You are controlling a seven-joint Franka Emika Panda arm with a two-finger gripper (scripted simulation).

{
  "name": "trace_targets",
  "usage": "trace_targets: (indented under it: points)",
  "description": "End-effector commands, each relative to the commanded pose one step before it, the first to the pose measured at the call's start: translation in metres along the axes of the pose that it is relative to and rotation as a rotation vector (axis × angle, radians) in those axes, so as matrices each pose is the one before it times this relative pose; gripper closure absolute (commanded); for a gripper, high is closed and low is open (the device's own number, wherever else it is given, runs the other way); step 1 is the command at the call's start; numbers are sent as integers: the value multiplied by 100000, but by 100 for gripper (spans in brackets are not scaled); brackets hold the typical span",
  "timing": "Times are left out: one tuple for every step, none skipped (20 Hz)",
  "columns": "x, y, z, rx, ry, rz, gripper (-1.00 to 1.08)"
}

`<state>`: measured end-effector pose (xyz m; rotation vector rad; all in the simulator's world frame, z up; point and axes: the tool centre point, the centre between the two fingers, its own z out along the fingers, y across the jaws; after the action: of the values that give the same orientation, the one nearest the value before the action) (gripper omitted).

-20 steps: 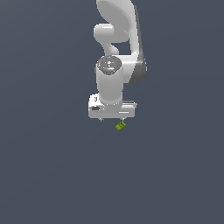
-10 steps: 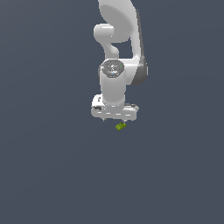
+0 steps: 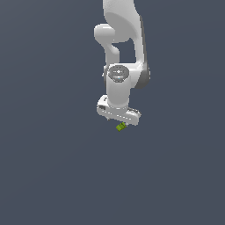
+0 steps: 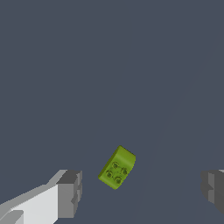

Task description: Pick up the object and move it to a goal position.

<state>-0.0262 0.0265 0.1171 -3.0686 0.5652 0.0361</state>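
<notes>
Lime-green object (image 4: 117,168), a small studded block w/ a rounded end, lies on the flat grey counter (image 3: 52,167), directly under the white pincer (image 3: 120,124). In the wrist view it sits between the two grey fingertips (image 4: 70,193), nearer one of them, touching neither. Pincer is spread wide, nothing held yet. In the exterior view nearly the whole green (image 3: 121,126) block shows below the pincer body, but height above the block can't be judged from there.

Risks, as I read it:
- Block lies skewed relative to the closing line of the fingers. If the pincer closes like this, pads likely meet corners, not flat sides; the piece could twist or squirt out.
- It's off-centre between the fingers, so one pad prob. touches first and shoves it sideways before the other arrives.
- Rounded end gives poor purchase if a pad lands there.
- Tiny piece vs. big pincer: stopping too high means the pads close over the top & miss.

Surroundings: nothing else on the counter in either view, no obstacle near the block, no visible goal marker, so where it must go can't be told.
</notes>
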Motion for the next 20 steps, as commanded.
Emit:
trace_targets:
  points:
    - [-449, -230, 647, -67, 214, 6342, -92]
    - [-185, -74, 252, -32, 84, 2479, -92]
    - [-188, -66, 250, -33, 89, 2479, -92]
    - [-190, -58, 248, -34, 93, 2481, -92]
    - [-191, -50, 246, -35, 97, 2483, -92]
    - [-193, -43, 244, -35, 102, 2483, -92]
    - [-194, -35, 242, -36, 107, 2484, -92]
    - [-195, -26, 240, -36, 111, 2486, -92]
    - [-195, -18, 238, -36, 116, 2487, -92]
    - [-196, -11, 236, -36, 121, 2488, -92]
    - [-196, -3, 234, -35, 126, 2488, -92]
    - [-195, 5, 231, -34, 132, 2490, -92]
    - [-194, 13, 228, -33, 136, 2473, -92]
    - [-184, 20, 215, -30, 135, 2365, -92]
    - [-173, 25, 202, -27, 132, 2239, -92]
    - [-163, 29, 189, -24, 128, 2110, -92]
    - [-151, 33, 176, -22, 124, 1984, -92]
    - [-140, 35, 163, -19, 119, 1855, -92]
    - [-129, 37, 151, -16, 114, 1728, -92]
    - [-118, 37, 138, -14, 108, 1601, -92]
